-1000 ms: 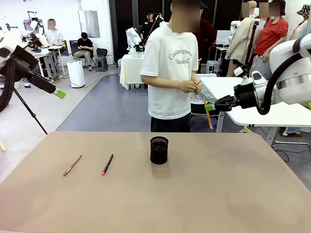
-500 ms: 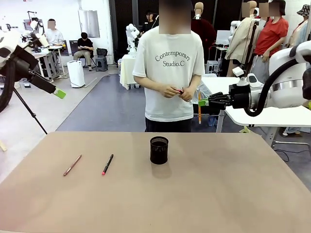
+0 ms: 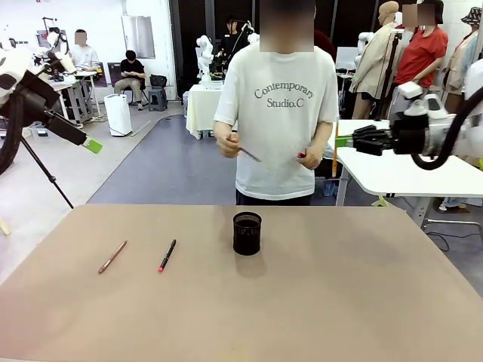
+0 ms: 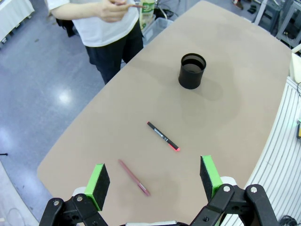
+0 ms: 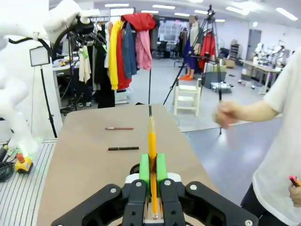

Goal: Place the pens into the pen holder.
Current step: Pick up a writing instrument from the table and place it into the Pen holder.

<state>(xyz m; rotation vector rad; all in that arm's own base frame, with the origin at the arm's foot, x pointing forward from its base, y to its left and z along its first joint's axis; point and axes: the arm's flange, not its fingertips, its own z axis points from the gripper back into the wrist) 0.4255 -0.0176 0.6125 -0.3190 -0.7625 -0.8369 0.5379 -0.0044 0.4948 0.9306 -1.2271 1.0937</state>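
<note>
At the upper left of the front view, the left gripper (image 3: 93,145) hangs off the worktop's (image 3: 339,302) left edge. In the left wrist view its green pads (image 4: 97,180) stand wide apart with nothing between them.

On the left part of the worktop lies a reddish-brown pen (image 3: 112,257). Near it on the right lies a black pen (image 3: 167,256) with a red tip, and the two are apart and slanted the same way. Right of them, near the middle of the frame, the pen holder (image 3: 247,233) stands upright, well apart from both pens.

Behind the holder, at the far edge, stands a person (image 3: 281,113) in a white T-shirt. One hand (image 3: 229,145) holds a thin stick-like thing and the other hand (image 3: 309,156) holds something red.

At the upper right, the right gripper (image 3: 346,141) is up in the air just beside the person's arm. The right wrist view shows its pads (image 5: 144,173) clamped on an orange pen (image 5: 152,141) that stands upright across the fingers.
</note>
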